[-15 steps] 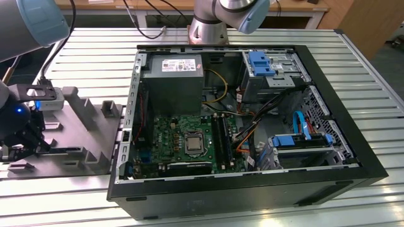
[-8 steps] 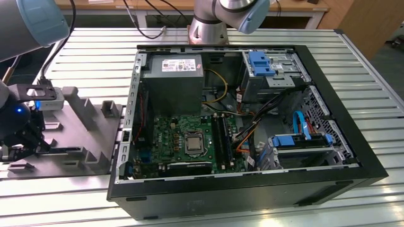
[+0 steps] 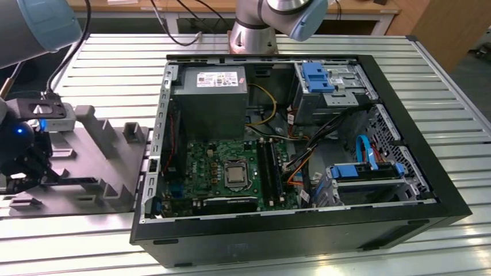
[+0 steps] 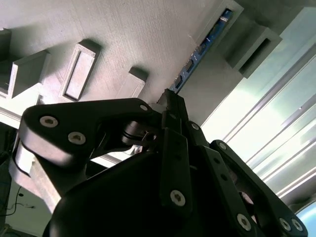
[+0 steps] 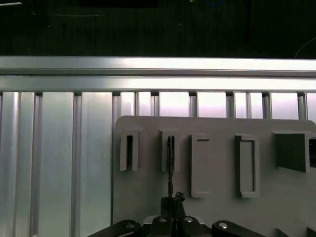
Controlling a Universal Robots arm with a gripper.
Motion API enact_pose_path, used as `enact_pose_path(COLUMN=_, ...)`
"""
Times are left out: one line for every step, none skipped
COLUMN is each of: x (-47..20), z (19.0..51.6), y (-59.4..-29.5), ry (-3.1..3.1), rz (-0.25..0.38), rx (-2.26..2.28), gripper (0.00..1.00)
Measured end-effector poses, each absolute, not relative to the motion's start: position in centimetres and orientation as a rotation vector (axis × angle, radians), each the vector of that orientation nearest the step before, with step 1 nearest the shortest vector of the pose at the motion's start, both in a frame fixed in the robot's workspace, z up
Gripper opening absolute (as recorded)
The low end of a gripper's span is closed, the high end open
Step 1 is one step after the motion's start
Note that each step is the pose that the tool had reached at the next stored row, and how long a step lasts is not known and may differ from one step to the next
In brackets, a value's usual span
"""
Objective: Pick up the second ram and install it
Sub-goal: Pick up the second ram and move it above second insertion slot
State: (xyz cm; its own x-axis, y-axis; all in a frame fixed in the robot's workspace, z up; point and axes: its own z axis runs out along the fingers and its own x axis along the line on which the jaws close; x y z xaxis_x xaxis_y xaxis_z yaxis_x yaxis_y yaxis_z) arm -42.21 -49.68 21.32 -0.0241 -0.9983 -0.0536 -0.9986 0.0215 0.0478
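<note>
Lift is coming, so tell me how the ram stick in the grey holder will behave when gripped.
The ram stick is a thin flat board: probably stiff and light. It stands on edge in a slot of the grey holder, so it may bind if pulled askew. Being so thin, it likely tolerates little sideways force.

This looks like a robotics lab: a slatted aluminium table (image 3: 115,63) carries an opened computer case (image 3: 307,236), a grey fixture (image 3: 107,138) at left, and the arm's base (image 3: 253,37) at upper centre.
</note>
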Motion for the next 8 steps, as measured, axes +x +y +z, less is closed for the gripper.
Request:
enact_pose_path(x=-42.2, z=21.5, y=-49.7, ry=2.242, rz=0.112, rx=-2.191, gripper=0.11)
enact_pose_path(x=-42.2, z=21.8, y=-49.7, ry=2.242, rz=0.112, rx=-2.191, gripper=0.11)
enact_pose_path(x=-42.2, z=22.0, y=-49.7, ry=2.242, rz=0.112, rx=-2.191, gripper=0.11)
enact_pose_path(x=-42.2, z=22.2, y=-49.7, ry=2.242, rz=0.112, rx=-2.191, gripper=0.11)
enact_pose_path(x=-42.2, z=22.4, y=-49.7, ry=2.242, rz=0.112, rx=-2.191, gripper=0.11)
enact_pose_path(x=-42.2, z=22.7, y=-49.7, ry=2.242, rz=0.112, rx=-2.191, gripper=0.11)
enact_pose_path(x=-42.2, z=23.0, y=-49.7, ry=2.242, rz=0.112, rx=-2.191, gripper=0.11)
enact_pose_path(x=-42.2, z=23.2, y=-49.7, ry=2.242, rz=0.112, rx=-2.191, gripper=0.11)
